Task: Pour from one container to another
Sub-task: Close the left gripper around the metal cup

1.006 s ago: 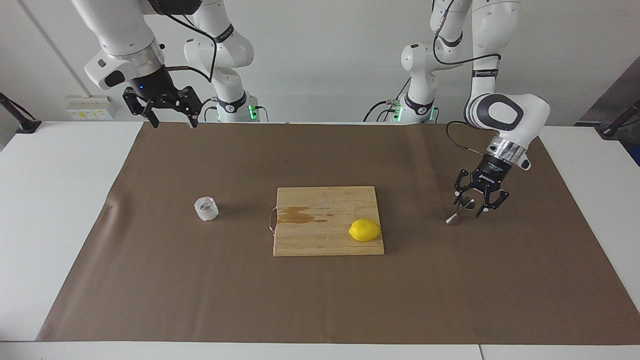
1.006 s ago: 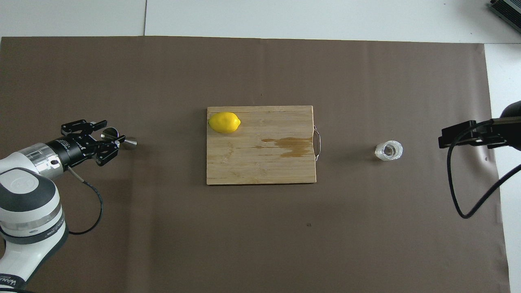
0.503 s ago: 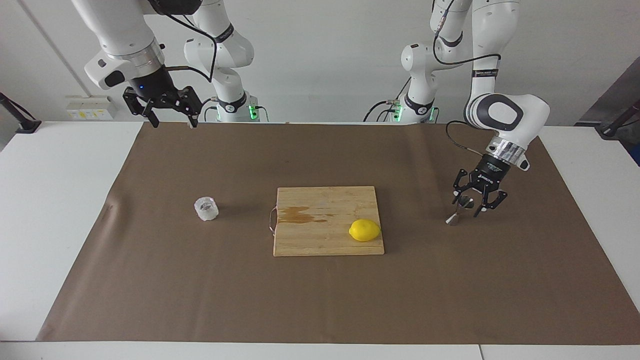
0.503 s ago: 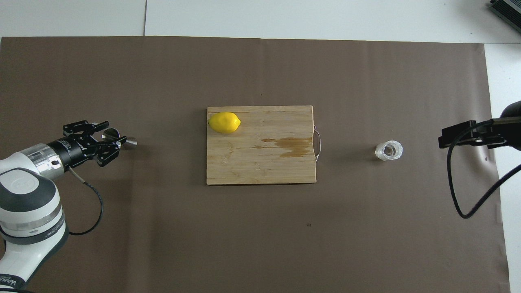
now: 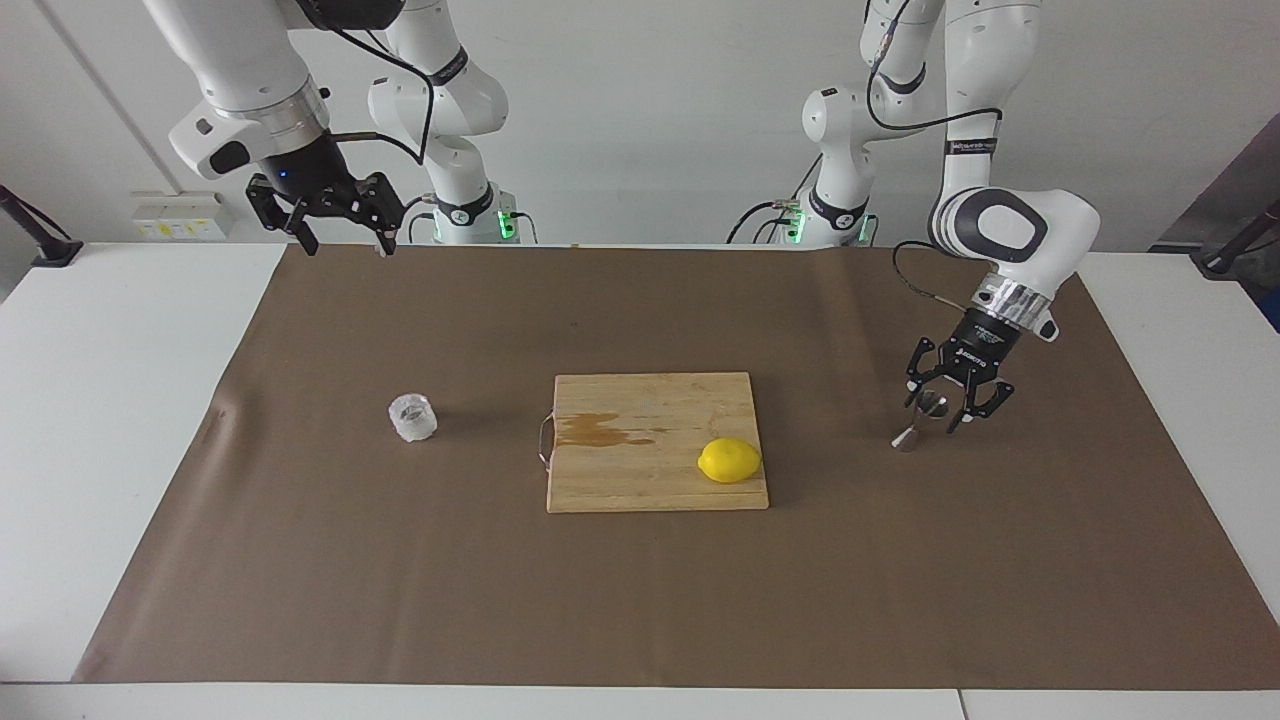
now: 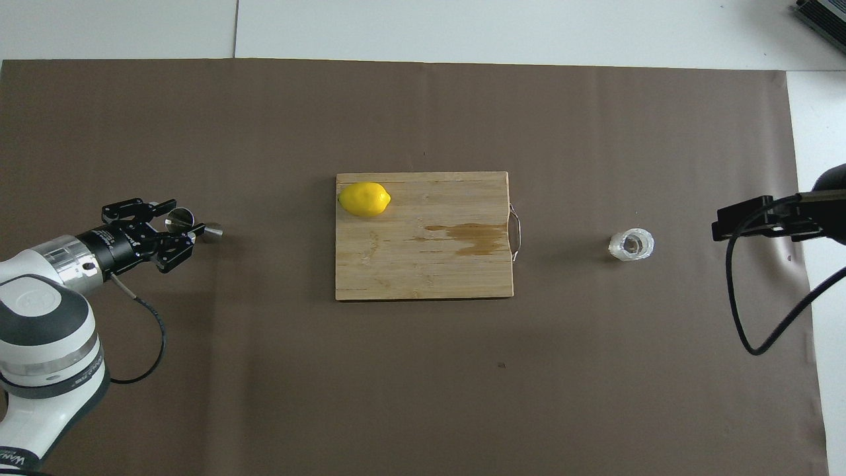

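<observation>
The steel jigger [image 5: 919,422] [image 6: 179,219] hangs tilted just over the brown mat at the left arm's end of the table. My left gripper [image 5: 937,412] [image 6: 178,223] is part open around its upper cone, and its lower end points down toward the mat. The squat clear cup [image 5: 412,417] [image 6: 631,244] stands upright on the mat toward the right arm's end, with nothing touching it. My right gripper [image 5: 347,245] waits open, raised over the mat's edge beyond the cup.
A wooden cutting board [image 5: 650,480] [image 6: 423,271] lies mid-table between cup and jigger, with a wet stain and a wire handle on the cup's side. A lemon [image 5: 729,460] [image 6: 364,199] sits on its corner. The brown mat [image 5: 640,600] covers the table.
My left gripper has shifted slightly with the jigger in it. The right arm, cup, board and lemon have not moved.
</observation>
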You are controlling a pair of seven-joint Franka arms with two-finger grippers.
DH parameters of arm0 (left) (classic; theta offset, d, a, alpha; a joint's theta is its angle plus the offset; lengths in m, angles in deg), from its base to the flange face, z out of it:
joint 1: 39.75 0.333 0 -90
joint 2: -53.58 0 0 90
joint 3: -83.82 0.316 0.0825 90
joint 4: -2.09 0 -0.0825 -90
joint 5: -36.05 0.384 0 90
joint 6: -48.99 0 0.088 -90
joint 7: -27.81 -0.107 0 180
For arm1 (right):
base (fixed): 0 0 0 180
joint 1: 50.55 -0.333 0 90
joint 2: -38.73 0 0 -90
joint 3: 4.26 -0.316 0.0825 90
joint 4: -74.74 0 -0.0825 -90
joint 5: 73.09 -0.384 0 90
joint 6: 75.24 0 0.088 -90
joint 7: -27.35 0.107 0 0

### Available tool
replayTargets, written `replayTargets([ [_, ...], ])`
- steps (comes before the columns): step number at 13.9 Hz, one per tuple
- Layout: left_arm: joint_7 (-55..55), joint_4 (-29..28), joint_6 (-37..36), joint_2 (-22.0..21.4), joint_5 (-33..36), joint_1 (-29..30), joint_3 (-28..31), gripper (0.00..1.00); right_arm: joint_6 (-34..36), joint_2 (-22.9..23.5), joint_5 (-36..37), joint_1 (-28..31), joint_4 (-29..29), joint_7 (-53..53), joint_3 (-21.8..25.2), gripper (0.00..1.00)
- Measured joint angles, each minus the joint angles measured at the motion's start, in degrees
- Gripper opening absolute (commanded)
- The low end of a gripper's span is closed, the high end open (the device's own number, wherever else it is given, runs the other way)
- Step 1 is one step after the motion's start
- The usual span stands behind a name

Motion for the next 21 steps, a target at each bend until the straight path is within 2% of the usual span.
replayTargets([
  [6, 0.00, 0.00, -0.50, -0.10, 0.00, 0.10, 0.23, 0.68, 0.00, 0.00, 0.00, 0.00, 0.00, 0.00, 0.00, 1.00],
  [10, 0.02, 0.00, -0.95, -0.55, 0.00, 0.10, 0.23, 0.54, 0.00, 0.00, 0.00, 0.00, 0.00, 0.00, 0.00, 1.00],
  [15, 0.04, 0.00, -1.01, -0.57, 0.00, 0.10, 0.23, 0.51, 0.00, 0.00, 0.00, 0.00, 0.00, 0.00, 0.00, 1.00],
  [21, 0.04, 0.00, -1.01, -0.56, 0.00, 0.10, 0.23, 0.16, 0.00, 0.00, 0.00, 0.00, 0.00, 0.00, 0.00, 1.00],
])
